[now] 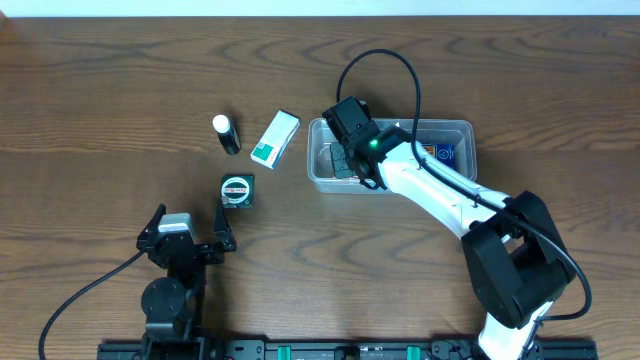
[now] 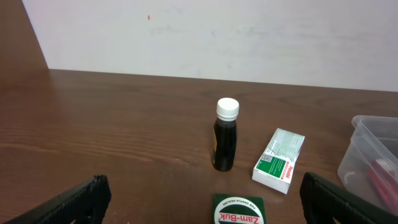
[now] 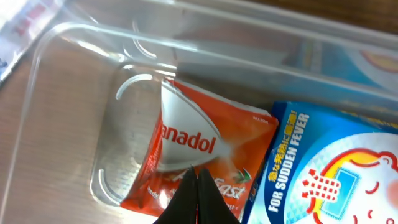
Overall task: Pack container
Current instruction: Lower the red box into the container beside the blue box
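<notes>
The clear container (image 1: 459,125) sits right of centre on the table. My right gripper (image 1: 347,162) hangs over its left end, jaws shut with nothing between them. In the right wrist view the shut gripper (image 3: 198,178) is just above a red Panadol box (image 3: 186,146) lying on the container floor (image 3: 118,168), beside a blue fever-patch box (image 3: 329,174). My left gripper (image 1: 186,238) rests near the front left, open and empty. Ahead of its wide-set fingers (image 2: 84,198) lies a green Zam-Buk box (image 2: 239,211).
A dark bottle with a white cap (image 1: 227,133) (image 2: 226,137) stands left of a white and green box (image 1: 275,138) (image 2: 280,160). The Zam-Buk box (image 1: 237,190) lies below them. The container's corner (image 2: 373,155) shows at the left wrist view's right edge.
</notes>
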{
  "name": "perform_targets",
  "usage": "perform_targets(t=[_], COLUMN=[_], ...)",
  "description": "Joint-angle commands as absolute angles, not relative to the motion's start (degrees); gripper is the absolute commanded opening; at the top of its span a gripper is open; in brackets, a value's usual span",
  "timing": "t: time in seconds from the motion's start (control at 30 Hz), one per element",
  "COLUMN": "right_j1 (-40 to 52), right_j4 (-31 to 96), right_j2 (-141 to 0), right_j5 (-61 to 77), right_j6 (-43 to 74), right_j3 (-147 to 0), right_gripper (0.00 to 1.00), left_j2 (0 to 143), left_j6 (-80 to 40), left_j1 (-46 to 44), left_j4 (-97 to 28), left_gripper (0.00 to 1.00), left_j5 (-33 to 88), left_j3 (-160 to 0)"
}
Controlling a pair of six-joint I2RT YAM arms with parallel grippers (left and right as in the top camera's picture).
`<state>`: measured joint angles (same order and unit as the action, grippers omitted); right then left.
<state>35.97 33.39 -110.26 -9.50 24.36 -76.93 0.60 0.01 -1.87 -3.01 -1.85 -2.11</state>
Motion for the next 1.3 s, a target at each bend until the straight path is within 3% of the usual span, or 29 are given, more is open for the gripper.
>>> perform_targets(t=[0.0, 1.27], right_j1=[36.18, 33.89], right_j4=[34.15, 33.8], right_j2=[-110.0, -113.6], right_j5=[-9.63, -5.32], right_j6=[24.14, 24.77], right_j3=[-77.97, -77.84], right_gripper=[0.01, 0.01], left_j2=[0.32, 0.32], left_j6=[0.38, 0.4], left_j1=[-1.52, -1.52], left_j4=[-3.97, -3.97], left_gripper=[0.98, 0.98], left_j5=[-2.11, -2.11], left_j3=[-0.25, -0.25])
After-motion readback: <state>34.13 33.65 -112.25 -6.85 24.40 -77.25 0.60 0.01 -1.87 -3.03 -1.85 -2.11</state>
